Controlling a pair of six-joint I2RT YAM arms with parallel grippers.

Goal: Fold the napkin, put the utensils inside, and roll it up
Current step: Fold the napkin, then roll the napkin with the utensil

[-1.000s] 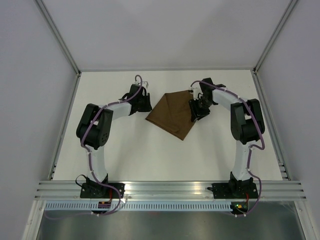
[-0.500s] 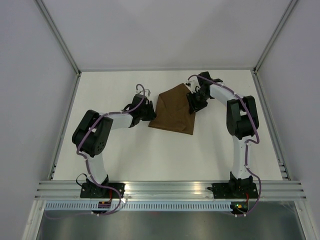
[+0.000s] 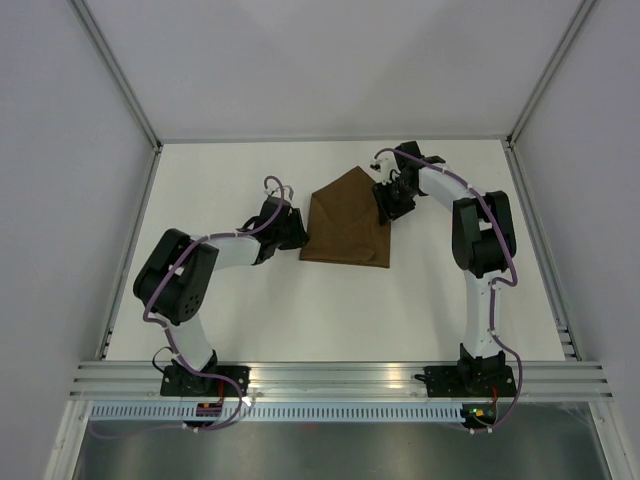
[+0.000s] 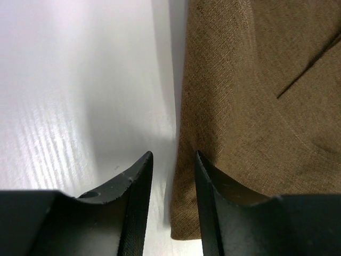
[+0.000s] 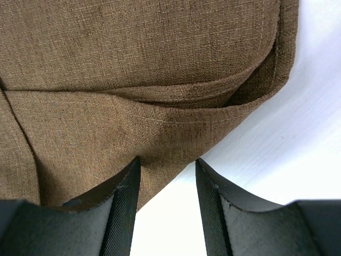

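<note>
Left gripper (image 4: 172, 160), jaws narrowly apart, straddles the near-left edge of the folded napkin (image 3: 345, 225), which lies flat on the table (image 3: 300, 310). Beyond it, the right gripper (image 5: 166, 165), jaws apart, stands over the far-right hem. Each jaw should take every layer to keep the fold square.

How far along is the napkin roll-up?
Done: napkin lies folded, layers showing in the wrist views. In hand: left gripper sits at its left edge, right gripper at its right edge, both open. Left: no utensils in view; placing them and rolling remain.
</note>
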